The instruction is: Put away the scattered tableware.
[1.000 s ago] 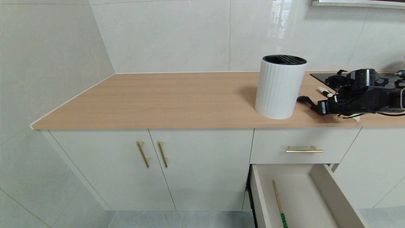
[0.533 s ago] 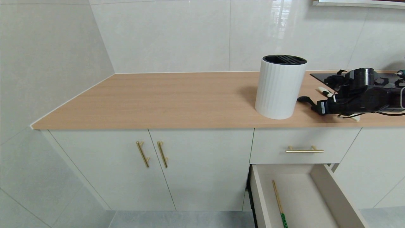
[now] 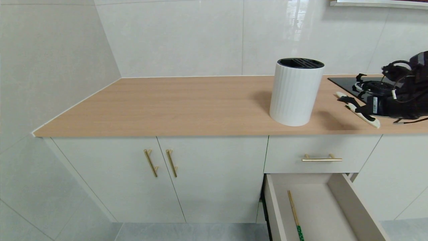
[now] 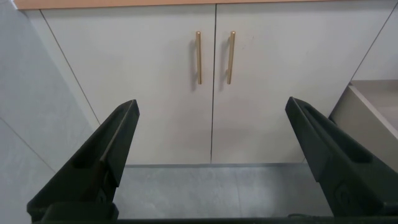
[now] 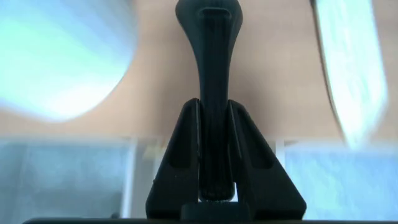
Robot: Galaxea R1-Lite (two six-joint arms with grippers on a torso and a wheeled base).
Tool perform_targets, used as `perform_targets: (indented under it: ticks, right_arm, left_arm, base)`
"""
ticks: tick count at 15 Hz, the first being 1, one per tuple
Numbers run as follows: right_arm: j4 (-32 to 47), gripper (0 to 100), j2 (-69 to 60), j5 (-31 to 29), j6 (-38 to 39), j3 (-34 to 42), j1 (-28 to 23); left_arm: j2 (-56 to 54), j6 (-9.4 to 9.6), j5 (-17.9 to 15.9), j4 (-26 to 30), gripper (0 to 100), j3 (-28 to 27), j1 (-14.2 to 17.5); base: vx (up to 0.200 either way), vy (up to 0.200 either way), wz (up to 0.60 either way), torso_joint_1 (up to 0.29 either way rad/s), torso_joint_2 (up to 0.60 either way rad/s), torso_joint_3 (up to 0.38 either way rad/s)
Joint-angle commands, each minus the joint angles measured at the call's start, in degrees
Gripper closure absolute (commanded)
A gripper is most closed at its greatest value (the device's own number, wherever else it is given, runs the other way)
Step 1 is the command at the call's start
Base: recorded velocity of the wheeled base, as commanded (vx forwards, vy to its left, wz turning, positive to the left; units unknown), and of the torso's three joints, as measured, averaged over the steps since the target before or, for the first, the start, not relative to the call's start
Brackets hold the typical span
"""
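Head view: your right gripper [image 3: 362, 107] is clamping a black handle [image 3: 345, 99] just above the counter [image 3: 167, 107].

In the right wrist view its fingers [image 5: 180, 149] are pressing shut on both sides of that handle, and the handle's rounded end is sticking out past the fingertips. A long white utensil [image 3: 375, 123] is lying on the counter just beneath the gripper, and you cannot tell whether it is touching the handle. A ribbed white holder [image 3: 296, 93] is standing near the gripper, out beyond the handle's free end and apart from it. A chopstick [image 3: 294, 211] is lying in the open drawer [image 3: 351, 207], well below the right gripper. Your left gripper [image 4: 211, 109] is hanging wide open, gripping nothing, and is facing the cabinet doors [image 4: 155, 106].
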Motion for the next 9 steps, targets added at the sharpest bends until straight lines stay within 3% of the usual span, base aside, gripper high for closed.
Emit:
perform_targets:
  ticks: [1, 5, 9]
  right_arm:
    - [0.81, 100, -17.98, -0.47, 0.61, 14.47, 0.19]
    - [0.02, 100, -22.64, -0.74, 0.08, 28.63, 0.72]
    - [-0.25, 100, -16.22, -3.9, -0.97, 29.94, 1.24]
  left_arm:
    - [0.08, 0.0, 0.0, -0.01, 0, 0.0, 0.01]
    - [0.08, 0.0, 0.0, -0.01, 0, 0.0, 0.01]
    - [0.08, 0.0, 0.0, -0.01, 0, 0.0, 0.01]
  base:
    - [0.0, 0.0, 0.0, 0.0, 0.0, 0.0]
    - [0.0, 0.0, 0.0, 0.0, 0.0, 0.0]
    - [0.0, 0.0, 0.0, 0.0, 0.0, 0.0]
